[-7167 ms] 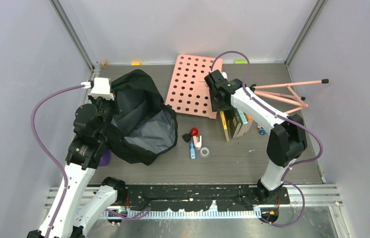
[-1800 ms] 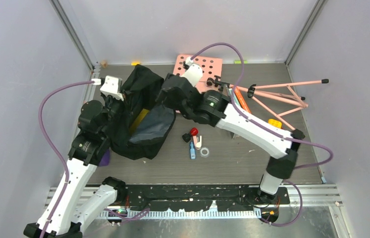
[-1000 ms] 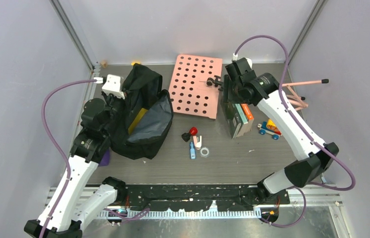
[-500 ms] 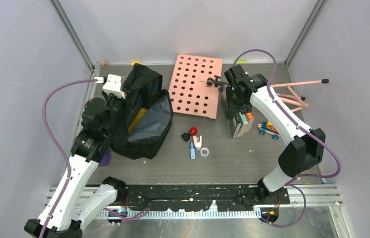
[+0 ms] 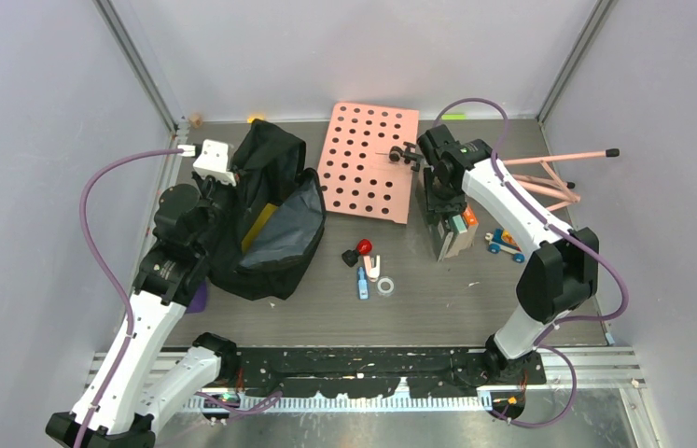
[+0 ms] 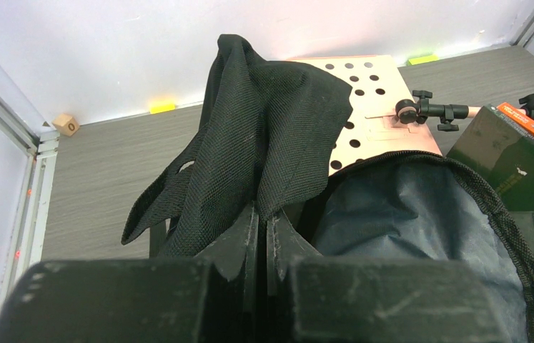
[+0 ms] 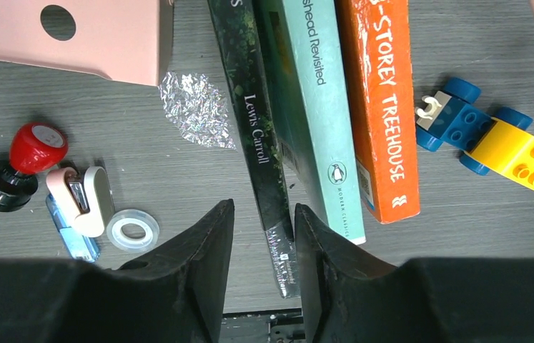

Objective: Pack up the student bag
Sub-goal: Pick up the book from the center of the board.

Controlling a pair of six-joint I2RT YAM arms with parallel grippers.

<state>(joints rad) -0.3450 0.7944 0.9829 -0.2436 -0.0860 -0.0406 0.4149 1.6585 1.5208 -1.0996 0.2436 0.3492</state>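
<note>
Over on the right side of the table (image 5: 447, 303), got the right gripper (image 7: 260, 246) parked above a row of three books standing spine-up. Jaws roughly half spread, straddling the spine of the dark green book (image 7: 256, 136) with a sliver of daylight on one side, so not clamped yet by the look of it. Teal book (image 7: 307, 100) and orange book (image 7: 378, 107) packed right beside it, so some risk of dragging a neighbour along.

Key bit for the coming move: green spine running lengthwise straight through the gap, fingers across the thin dimension. Probably just a plain squeeze needed. Then a carry leftward past the near corner of the pink pegboard (image 5: 368, 163) to the student bag (image 5: 274, 224), slumped well apart at the left with its mouth gaping toward the middle.

Left gripper (image 6: 262, 229) pinched tight on a fold of the bag's black fabric near the rim, propping it open. So left arm closest to the bag, right arm closest to the books.

Hard to make out:
- lower end of the green book, tucked behind the fingers
- any actual pad contact with the spine
- something yellow inside the bag from overhead, no idea what
- right jaws themselves, buried under the wrist in the overhead view
</note>
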